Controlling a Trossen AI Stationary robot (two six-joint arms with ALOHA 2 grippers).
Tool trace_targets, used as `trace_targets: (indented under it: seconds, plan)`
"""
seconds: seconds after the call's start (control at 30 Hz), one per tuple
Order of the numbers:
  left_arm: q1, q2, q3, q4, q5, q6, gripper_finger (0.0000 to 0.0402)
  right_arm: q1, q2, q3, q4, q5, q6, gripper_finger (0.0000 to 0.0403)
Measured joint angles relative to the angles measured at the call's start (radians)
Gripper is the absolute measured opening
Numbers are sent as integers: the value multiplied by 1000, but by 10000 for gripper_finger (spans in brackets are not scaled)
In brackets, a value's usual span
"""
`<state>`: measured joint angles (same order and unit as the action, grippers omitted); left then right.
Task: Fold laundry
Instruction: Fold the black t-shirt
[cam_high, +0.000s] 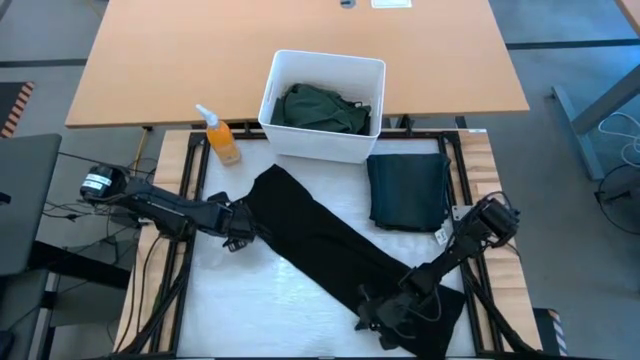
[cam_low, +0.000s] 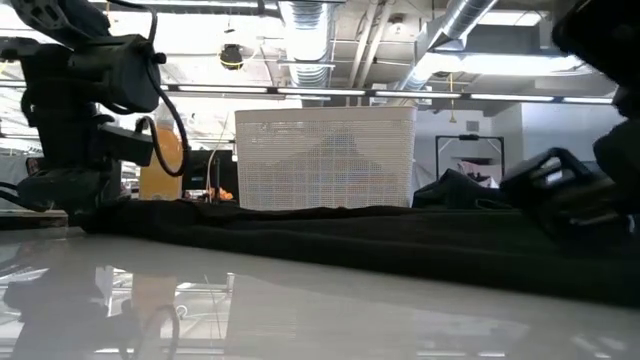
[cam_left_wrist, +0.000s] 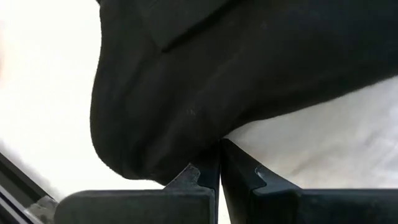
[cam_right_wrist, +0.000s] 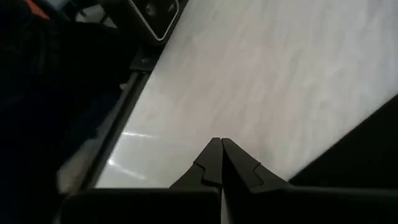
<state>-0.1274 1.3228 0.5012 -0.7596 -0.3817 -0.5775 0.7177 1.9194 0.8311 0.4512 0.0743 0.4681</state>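
1. Black trousers (cam_high: 330, 245) lay stretched diagonally across the white table (cam_high: 270, 310).
2. The left gripper (cam_high: 243, 228) pinched their upper end, fingers closed on the cloth.
3. The right gripper (cam_high: 375, 318) sat at their lower end, fingers closed, with no cloth visibly between them.
4. A folded dark garment (cam_high: 408, 188) lay beside the bin (cam_high: 322, 140), which held green laundry (cam_high: 322, 108).

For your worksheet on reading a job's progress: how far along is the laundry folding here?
Done: one dark garment lies folded flat beside the white bin. In hand: the black trousers lie stretched diagonally across the table, the left gripper shut at one end and the right gripper shut at the other. Left: folding those trousers, then the green garment in the bin.
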Motion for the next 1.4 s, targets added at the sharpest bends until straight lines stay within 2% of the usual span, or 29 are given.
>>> trace_targets:
  seconds: [0.1,0.2,0.3,0.37,0.53,0.7,0.77,0.87,1.07,1.17,1.4]
  plan:
    - [17,-1,3,-17,34,-18,0,5,-6,2,-29,-46,59,22]
    - [8,-19,44,-115,28,-46,0,17,-16,0,-33,-53,18,22]
    - [-15,-86,114,-194,-52,-73,0,22,-33,-2,-17,-77,-48,21]
    - [-34,-129,157,-159,-106,-83,0,23,-49,-2,-6,-65,-81,21]
    - [-94,-244,172,-2,-139,-58,0,-7,-56,-2,-4,-30,-117,21]
    - [-153,-274,69,207,-361,-90,0,-56,-56,-2,5,-16,-119,21]
    - [-155,-273,17,271,-409,-117,0,-75,-56,-2,18,-17,-121,21]
    - [-149,-273,-39,341,-423,-158,0,-102,-56,-2,61,-24,-140,22]
    - [-153,-273,-96,343,-391,-221,0,-172,-57,-2,141,-98,-150,22]
    - [-141,-284,-97,290,-361,-218,0,-226,-58,-2,172,-130,-111,22]
    - [-105,-285,-112,176,-358,-332,0,-334,-56,-1,220,-106,-36,22]
